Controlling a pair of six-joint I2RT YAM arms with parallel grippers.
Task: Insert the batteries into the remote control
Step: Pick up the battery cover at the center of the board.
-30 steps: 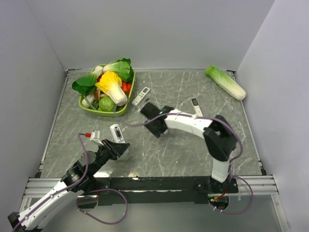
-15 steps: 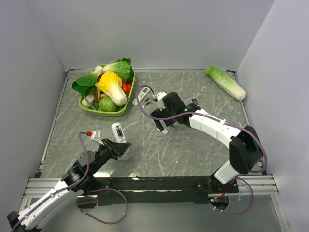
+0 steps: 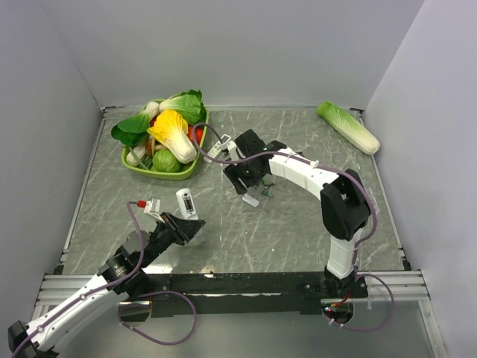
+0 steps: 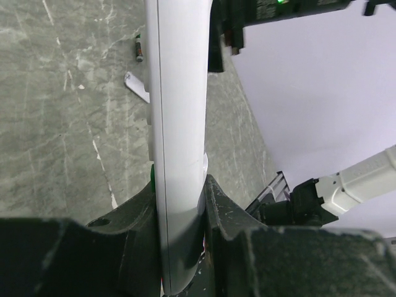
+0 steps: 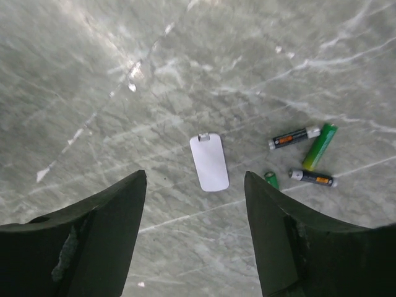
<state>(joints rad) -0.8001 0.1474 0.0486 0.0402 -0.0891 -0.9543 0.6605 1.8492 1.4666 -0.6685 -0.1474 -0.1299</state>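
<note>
Right claw (image 5: pixel 193 185) open, empty, above batteries (image 5: pixel 296 137); left claw (image 4: pixel 179 198) clamps remote control (image 4: pixel 179 93). Likely pickup step: next, pinch one battery.

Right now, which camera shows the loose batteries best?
Right wrist: the batteries lie sharp and separate on the table beside the white battery cover. Top external shows them only as specks; left wrist catches just one.

A grey-green marbled surface (image 3: pixel 298 231), veined in white, carries green and black batteries (image 5: pixel 297 137), some with orange labels, and a plain white battery cover (image 5: pixel 209 163). The remote control (image 4: pixel 179 124) is white; the far-left tray (image 3: pixel 149 171) is lime green.
</note>
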